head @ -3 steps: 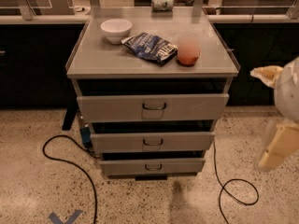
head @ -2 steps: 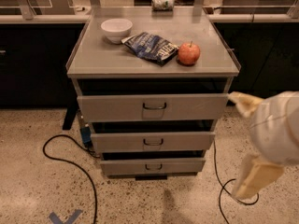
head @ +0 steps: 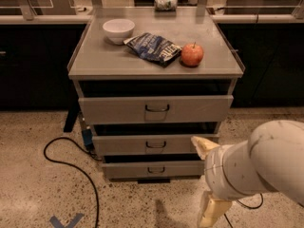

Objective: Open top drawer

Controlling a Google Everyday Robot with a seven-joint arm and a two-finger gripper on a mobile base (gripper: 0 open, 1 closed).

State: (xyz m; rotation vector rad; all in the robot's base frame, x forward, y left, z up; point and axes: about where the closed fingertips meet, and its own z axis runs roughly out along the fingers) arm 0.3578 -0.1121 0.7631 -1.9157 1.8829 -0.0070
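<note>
On the cabinet top [head: 118,63] I read, left to right: white bowl [head: 118,30], blue snack bag [head: 154,47], red apple [head: 192,54] just beside the bag. A can [head: 166,3] lies at the far edge. A black cable [head: 71,160] loops on the floor, near left. The gripper [head: 206,179] sits near right, fingers spread.
</note>
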